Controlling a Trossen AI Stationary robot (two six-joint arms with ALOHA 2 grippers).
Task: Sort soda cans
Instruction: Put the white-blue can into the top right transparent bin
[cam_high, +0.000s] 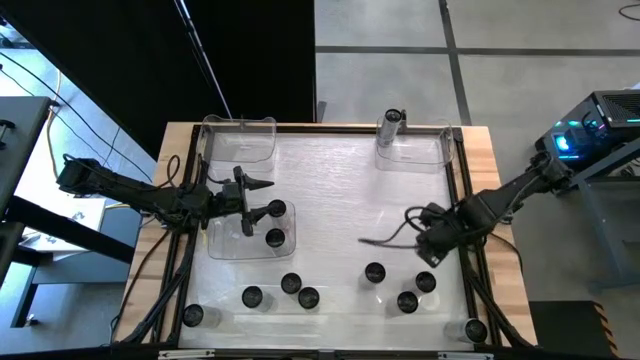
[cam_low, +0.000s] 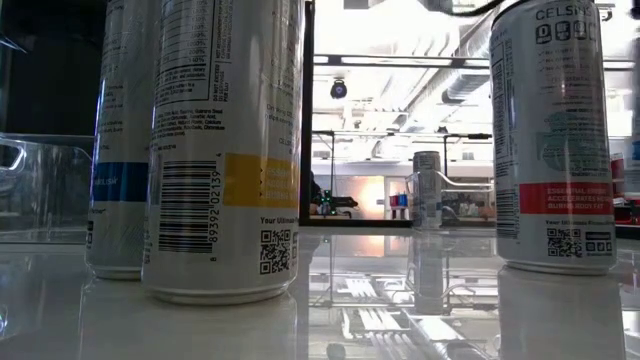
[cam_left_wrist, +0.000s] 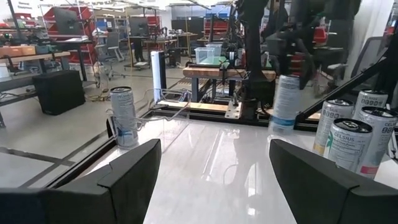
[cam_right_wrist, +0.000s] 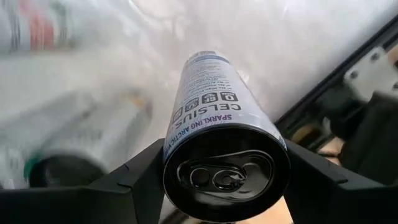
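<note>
Risk | your right pincer (cam_right_wrist: 224, 180) grips a can (cam_right_wrist: 217, 137) lifted above the tabletop (cam_high: 330, 190): it may slip | left pincer (cam_high: 262, 197) open over tray (cam_high: 225, 243): may nudge cans.

The soda cans (cam_low: 225, 150) have silvery-white sides with black print and barcodes; one carries a yellow band, another (cam_low: 118, 140) blue, a third (cam_low: 553, 135) red. The counter (cam_high: 330, 200) is glossy white.
</note>
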